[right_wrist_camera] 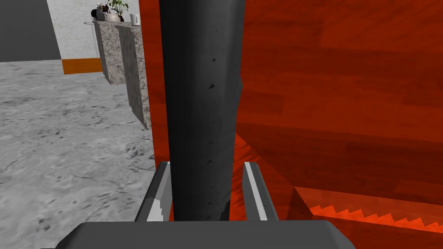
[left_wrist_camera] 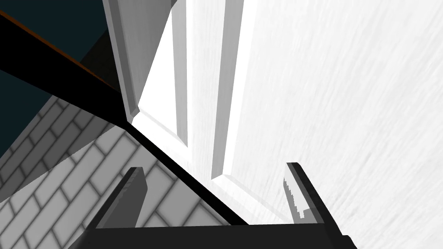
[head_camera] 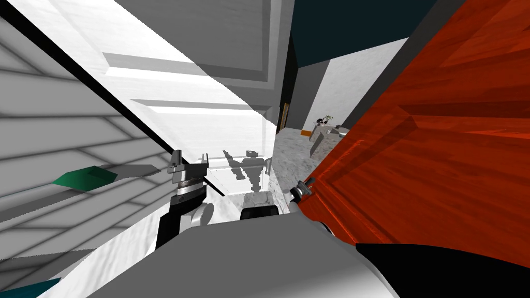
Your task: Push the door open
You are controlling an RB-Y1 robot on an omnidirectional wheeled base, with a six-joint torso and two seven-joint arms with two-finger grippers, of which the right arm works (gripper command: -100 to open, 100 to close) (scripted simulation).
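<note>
Right fingers around the dark handle bar of the red door

The red door [head_camera: 424, 155] [right_wrist_camera: 337, 86] stands ajar on my right side, and through the gap I see the grey floor [right_wrist_camera: 65, 151]. The right gripper [head_camera: 303, 187] [right_wrist_camera: 207, 166] has both fingers on either side of the dark handle bar [right_wrist_camera: 203, 86]. The left gripper [head_camera: 191, 155] [left_wrist_camera: 214, 167] hangs with fingers spread apart and holding nothing, close before the white door [head_camera: 196, 67] [left_wrist_camera: 303, 108]. I judge the red door to be a stiff, rather heavy panel which turns only around its hinges. Its flat face looks smooth and thin fingers could slide on it. So the handle bar, far from the hinges, is the best place to hold, and the push should be slow and steady
</note>
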